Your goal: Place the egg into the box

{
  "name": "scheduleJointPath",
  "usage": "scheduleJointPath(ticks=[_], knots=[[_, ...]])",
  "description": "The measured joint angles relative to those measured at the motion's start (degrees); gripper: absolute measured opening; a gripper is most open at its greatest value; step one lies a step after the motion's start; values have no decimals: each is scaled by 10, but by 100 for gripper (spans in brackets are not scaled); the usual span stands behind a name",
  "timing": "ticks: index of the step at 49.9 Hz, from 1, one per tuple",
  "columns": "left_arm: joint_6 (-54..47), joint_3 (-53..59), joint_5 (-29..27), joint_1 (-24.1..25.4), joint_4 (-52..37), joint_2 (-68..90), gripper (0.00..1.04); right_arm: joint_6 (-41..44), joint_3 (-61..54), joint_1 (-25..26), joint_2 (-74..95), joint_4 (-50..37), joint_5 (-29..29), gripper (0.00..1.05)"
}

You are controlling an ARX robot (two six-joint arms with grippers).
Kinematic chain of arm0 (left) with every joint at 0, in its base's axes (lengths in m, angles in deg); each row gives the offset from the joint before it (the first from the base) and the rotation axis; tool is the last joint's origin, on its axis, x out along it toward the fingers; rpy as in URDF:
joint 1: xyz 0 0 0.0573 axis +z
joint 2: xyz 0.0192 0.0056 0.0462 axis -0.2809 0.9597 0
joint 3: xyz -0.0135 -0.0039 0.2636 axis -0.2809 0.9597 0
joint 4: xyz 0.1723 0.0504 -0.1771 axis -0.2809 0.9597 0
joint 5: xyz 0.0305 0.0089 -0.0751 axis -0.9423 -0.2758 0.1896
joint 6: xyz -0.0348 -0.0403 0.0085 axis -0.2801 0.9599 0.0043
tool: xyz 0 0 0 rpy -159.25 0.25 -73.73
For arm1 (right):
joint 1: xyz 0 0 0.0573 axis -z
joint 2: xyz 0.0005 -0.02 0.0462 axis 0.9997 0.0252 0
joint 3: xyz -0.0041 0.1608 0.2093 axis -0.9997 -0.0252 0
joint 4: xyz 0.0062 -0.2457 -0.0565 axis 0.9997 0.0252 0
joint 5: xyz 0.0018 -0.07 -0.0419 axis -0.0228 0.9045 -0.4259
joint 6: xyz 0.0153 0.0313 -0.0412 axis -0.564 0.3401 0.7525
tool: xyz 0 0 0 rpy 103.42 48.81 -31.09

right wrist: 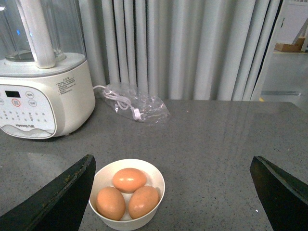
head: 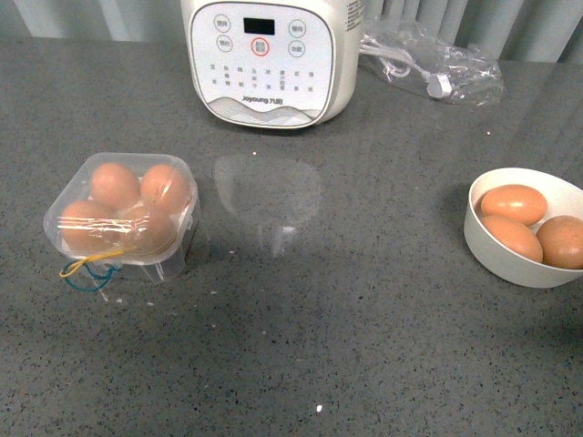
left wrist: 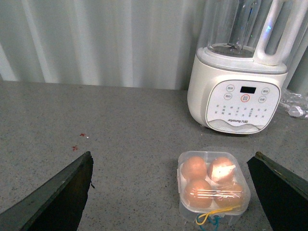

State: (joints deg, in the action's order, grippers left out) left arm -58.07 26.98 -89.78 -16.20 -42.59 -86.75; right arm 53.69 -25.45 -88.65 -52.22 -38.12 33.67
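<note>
The box (head: 146,266) is a small clear plastic case on the left of the grey counter. Its lid lies down over several brown eggs (head: 115,185), and yellow and blue bands (head: 86,270) hang at its front. In the left wrist view the box (left wrist: 181,169) lies between the jaws, nearer one of them and further out than the tips. My left gripper (left wrist: 173,156) is open and holds nothing. Three more brown eggs (head: 513,202) lie in a white bowl (head: 496,255) on the right. My right gripper (right wrist: 173,157) is open and empty, with the bowl (right wrist: 103,175) next to one jaw. Neither gripper shows in the front view.
A white blender base (head: 264,59) with a control panel stands at the back centre. A clear plastic bag holding a cable (head: 433,64) lies to its right. Pale curtains (right wrist: 192,48) hang behind the counter.
</note>
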Motion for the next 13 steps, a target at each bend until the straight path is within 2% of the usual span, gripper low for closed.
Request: scheduleJointPath(ticks=[13], knots=[[0,0,0,0,0,0,98,0,0,0,0,0,0,97]])
